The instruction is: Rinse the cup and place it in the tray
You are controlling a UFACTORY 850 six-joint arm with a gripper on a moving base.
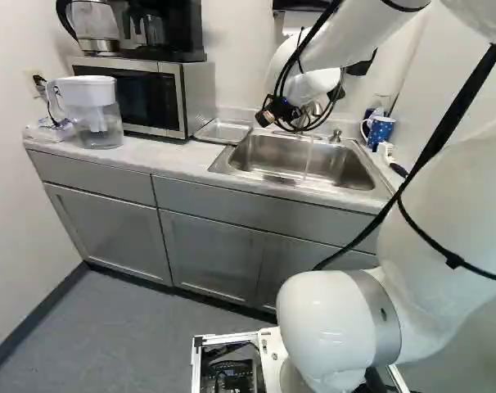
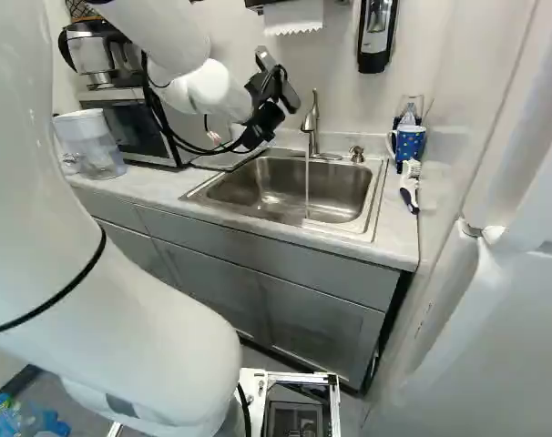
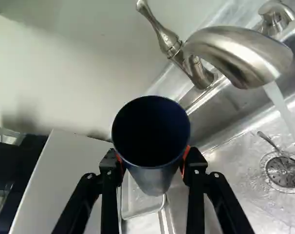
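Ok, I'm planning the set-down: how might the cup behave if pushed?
The cup is probably stiff: its rim looks round in the gripper. It narrows toward its base, so it may tip. Its smooth side could slip.

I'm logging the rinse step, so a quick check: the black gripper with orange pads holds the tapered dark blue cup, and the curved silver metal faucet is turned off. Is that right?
One thing is wrong: the faucet is running; the wrist view shows water falling from it. The gripper does hold the cup.
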